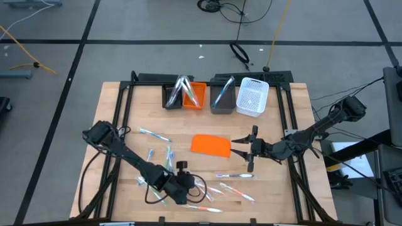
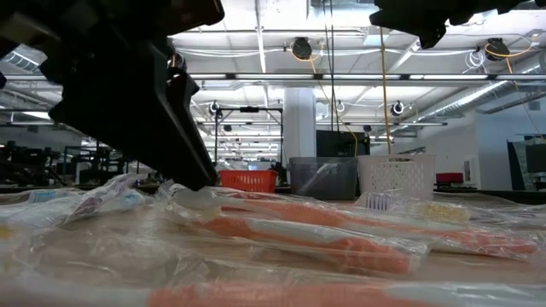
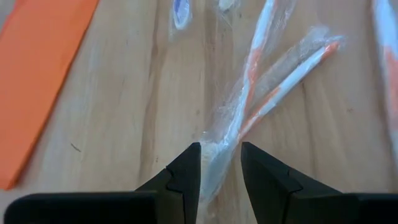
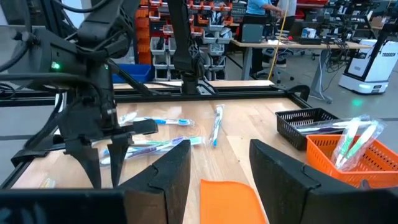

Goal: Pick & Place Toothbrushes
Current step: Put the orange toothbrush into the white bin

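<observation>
Many slim toothbrushes lie scattered on the wooden table, some in clear wrappers, such as a blue one (image 1: 154, 134) and an orange-white one (image 1: 233, 176). My left gripper (image 1: 193, 187) is down at the table near its near edge, open by a narrow gap. Its fingers stand either side of the near end of a wrapped orange-white toothbrush (image 3: 245, 106), which lies crossed with a second one (image 3: 292, 78). My right gripper (image 1: 237, 149) hovers partly open just right of the flat orange sheet (image 1: 210, 145). More toothbrushes stand in the black bin (image 1: 174, 95) and the orange bin (image 1: 196, 95). My left gripper (image 3: 221, 163) comes from above with the wrapped toothbrush's end (image 3: 217, 155) in the gap between its fingers. The crinkled wrapper reaches one fingertip (image 3: 189, 163), but I cannot tell whether the fingers touch it. The toothbrush lies flat on the table.
A grey bin (image 1: 223, 97) and a white mesh bin (image 1: 252, 97) stand beside the other two along the far edge. In the low view, wrapped orange toothbrushes (image 2: 299, 232) fill the near foreground. Black frame rails (image 1: 125, 107) run along the table's sides.
</observation>
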